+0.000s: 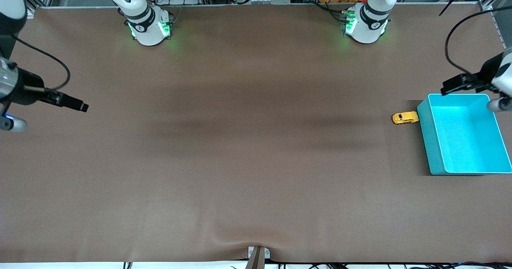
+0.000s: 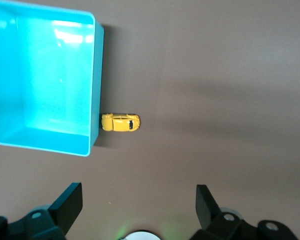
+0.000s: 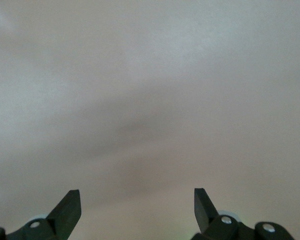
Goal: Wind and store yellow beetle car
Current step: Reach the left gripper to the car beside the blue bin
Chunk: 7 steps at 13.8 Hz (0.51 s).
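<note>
The yellow beetle car (image 1: pixel 405 118) is a tiny rounded toy standing on the brown table, right against the outer wall of the teal bin (image 1: pixel 430 141), on the side toward the right arm's end. The left wrist view shows the car (image 2: pixel 120 122) beside the bin (image 2: pixel 92 85), which has nothing in it. My left gripper (image 1: pixel 450 88) hangs in the air over the bin's rim nearest the robots' bases, open and holding nothing (image 2: pixel 139 200). Far off at the right arm's end of the table, my right gripper (image 1: pixel 82 107) waits open and holding nothing (image 3: pixel 137 202).
Both robot bases (image 1: pixel 150 27) (image 1: pixel 365 25) stand along the table's edge farthest from the camera. A black cable (image 1: pixel 460 29) loops above the table near the left arm. A small bracket (image 1: pixel 258 255) sits at the table's near edge.
</note>
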Each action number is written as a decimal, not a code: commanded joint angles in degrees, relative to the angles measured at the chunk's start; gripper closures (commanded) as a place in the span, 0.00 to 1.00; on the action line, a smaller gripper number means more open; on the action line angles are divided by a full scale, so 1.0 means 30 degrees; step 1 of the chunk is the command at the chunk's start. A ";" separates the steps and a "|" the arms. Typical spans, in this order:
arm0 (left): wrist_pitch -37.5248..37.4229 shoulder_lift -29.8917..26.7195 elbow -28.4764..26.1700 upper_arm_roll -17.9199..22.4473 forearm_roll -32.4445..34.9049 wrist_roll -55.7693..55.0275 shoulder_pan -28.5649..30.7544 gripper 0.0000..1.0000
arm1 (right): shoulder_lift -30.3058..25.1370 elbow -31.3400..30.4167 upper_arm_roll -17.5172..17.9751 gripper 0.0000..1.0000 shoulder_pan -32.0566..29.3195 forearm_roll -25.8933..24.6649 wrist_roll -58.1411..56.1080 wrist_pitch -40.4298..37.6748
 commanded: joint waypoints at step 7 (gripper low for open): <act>0.6959 -0.0765 -0.7115 -0.0154 -0.0047 -0.7104 -0.0006 0.00 | -0.2656 -0.0994 -0.1833 0.00 0.1659 -0.0471 -0.3845 -0.0083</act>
